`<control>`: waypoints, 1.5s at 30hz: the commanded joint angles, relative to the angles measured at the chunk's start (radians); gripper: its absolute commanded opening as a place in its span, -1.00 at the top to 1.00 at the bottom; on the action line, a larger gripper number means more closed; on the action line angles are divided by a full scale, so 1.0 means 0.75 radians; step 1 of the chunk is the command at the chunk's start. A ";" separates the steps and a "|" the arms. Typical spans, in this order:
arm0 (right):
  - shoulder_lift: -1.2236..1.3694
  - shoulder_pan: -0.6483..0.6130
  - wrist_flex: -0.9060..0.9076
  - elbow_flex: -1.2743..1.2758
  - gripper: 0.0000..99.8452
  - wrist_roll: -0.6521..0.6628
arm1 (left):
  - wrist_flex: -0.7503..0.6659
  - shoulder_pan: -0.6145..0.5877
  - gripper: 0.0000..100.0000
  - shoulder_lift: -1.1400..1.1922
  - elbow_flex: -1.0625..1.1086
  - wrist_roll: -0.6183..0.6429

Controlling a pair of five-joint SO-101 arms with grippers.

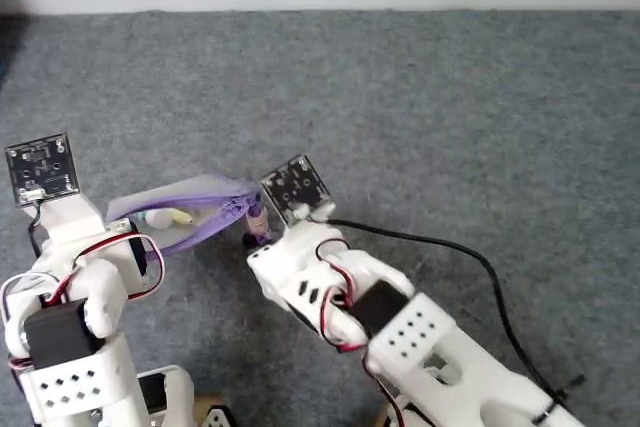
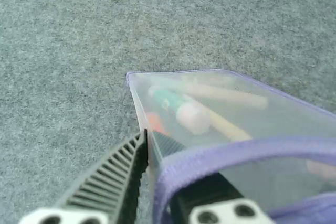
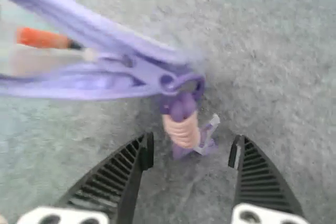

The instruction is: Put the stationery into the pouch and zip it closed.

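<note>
The right jaws stand spread, one on each side of the dangling zip pull (image 3: 181,124), not touching it. The left jaws are pinching the far corner of the pouch (image 2: 236,124), a clear one with purple trim, over the grey tabletop (image 1: 450,97). Pens (image 2: 191,116) lie inside, and the zip looks open. The small pull hangs loose, so the jaws could close beside it or let it slip. A hard tug might drag the corner out of the left pinch and spill the pens.

Pouch (image 2: 294,124) clear, purple trim; zip pull (image 3: 181,127) purple-pink; carpet (image 1: 450,97) grey.
</note>
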 commanded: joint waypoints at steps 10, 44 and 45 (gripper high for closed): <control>0.069 0.032 -0.083 -0.088 0.54 0.059 | -0.027 0.004 0.98 0.008 -0.001 0.004; 0.071 0.005 -0.083 -0.147 0.90 0.098 | -0.029 0.004 0.98 0.008 -0.001 0.004; 0.071 0.005 -0.085 -0.147 0.93 0.098 | -0.029 0.004 0.98 0.008 -0.001 0.004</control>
